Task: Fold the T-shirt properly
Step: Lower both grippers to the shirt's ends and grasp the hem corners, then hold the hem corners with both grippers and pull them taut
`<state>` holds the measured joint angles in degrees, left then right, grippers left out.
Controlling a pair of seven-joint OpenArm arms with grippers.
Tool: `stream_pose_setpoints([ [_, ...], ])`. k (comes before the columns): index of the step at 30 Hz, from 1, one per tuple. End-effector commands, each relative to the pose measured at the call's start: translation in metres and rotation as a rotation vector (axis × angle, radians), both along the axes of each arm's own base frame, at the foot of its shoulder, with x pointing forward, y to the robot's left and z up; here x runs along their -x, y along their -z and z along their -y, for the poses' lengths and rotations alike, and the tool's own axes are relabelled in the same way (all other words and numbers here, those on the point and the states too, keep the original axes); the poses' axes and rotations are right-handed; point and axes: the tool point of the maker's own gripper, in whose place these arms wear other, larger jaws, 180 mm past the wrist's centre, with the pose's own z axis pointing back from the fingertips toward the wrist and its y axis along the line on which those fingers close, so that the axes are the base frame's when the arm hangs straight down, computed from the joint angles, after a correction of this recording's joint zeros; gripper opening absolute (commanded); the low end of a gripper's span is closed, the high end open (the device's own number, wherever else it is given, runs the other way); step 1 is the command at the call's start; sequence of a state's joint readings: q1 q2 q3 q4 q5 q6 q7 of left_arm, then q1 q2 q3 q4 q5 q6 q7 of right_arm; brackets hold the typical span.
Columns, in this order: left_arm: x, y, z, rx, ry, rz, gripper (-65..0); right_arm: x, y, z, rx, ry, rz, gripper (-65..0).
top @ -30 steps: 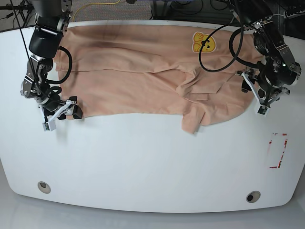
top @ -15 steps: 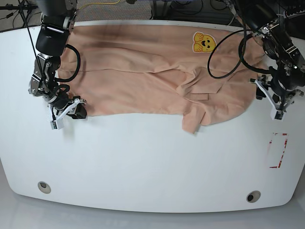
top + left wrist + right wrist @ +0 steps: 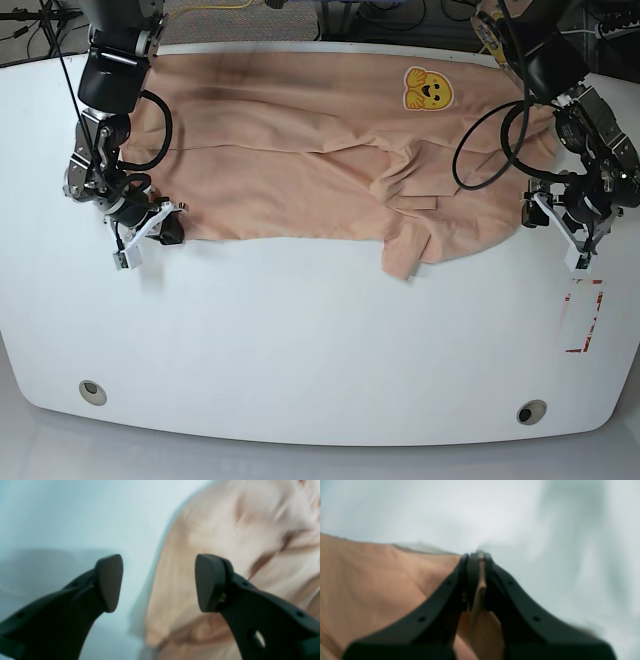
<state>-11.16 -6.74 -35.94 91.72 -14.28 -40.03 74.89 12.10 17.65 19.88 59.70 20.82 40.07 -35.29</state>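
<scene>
Since the earlier base frames, right gripper [image 3: 150,232] has shifted rightward along the lower left edge of the shirt and pinched closed; left gripper [image 3: 562,228] has drifted further right and lower, over the cloth's edge, and spread wider.

Item 1, T-shirt [image 3: 320,150]: peach-pink, spread wide across the upper half of the base view on the white table [image 3: 300,340]. Wrinkled ridge through the centre; a folded flap hangs at lower centre-right. Yellow emblem [image 3: 427,88] lies near the upper right of the cloth.

Item 2, right gripper, left side of the base view: jaws pressed together at the shirt's lower left corner. In the right wrist view [image 3: 480,580] a thin strip of peach fabric [image 3: 370,587] is clamped between the black fingers [image 3: 460,585], the rest of the cloth filling the lower left of that frame.

Item 3, left gripper, right side of the base view: over the shirt's right edge, one finger above the cloth, the other above bare table. In the left wrist view [image 3: 159,582] the jaws stand wide apart, nothing between them; blurred shirt [image 3: 237,542] fills the right of the frame, table the left.

Item 4, red-marked rectangle [image 3: 584,316]: on the table at right, below the left gripper.

Item 5, two round holes, lower left [image 3: 92,391] and lower right [image 3: 531,412] of the tabletop.
</scene>
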Motion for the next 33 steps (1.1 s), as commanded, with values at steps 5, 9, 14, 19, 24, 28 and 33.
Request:
stream_pose_setpoints([
  [5, -0.009, -0.012, -0.002, -0.009, 0.002, 0.042, -22.1, -0.004, -0.019, 0.01, 0.056, -0.013, 0.045, -41.2],
  [9, -0.008, -0.01, 0.0, -0.012, 0.014, 0.036, -22.1, 0.0, -0.02, 0.024, 0.095, -0.009, 0.036, -26.6],
  [14, -0.008, -0.009, 0.001, -0.013, 0.017, 0.032, -22.1, 0.004, -0.019, 0.035, 0.125, -0.008, 0.024, -18.4],
  [19, -0.002, -0.005, -0.001, -0.015, 0.015, 0.018, -22.1, 0.011, -0.014, 0.041, 0.14, -0.007, 0.004, -18.4],
  [24, -0.001, -0.004, -0.001, -0.015, 0.015, 0.017, -22.1, 0.018, -0.01, 0.043, 0.141, -0.007, -0.008, -18.5],
  [28, -0.001, -0.005, -0.002, -0.017, 0.015, 0.017, -22.1, 0.018, -0.009, 0.043, 0.139, -0.005, -0.009, -23.8],
  [33, -0.002, -0.005, -0.002, -0.017, 0.015, 0.018, -22.1, 0.014, -0.01, 0.042, 0.134, -0.001, -0.007, -29.5],
])
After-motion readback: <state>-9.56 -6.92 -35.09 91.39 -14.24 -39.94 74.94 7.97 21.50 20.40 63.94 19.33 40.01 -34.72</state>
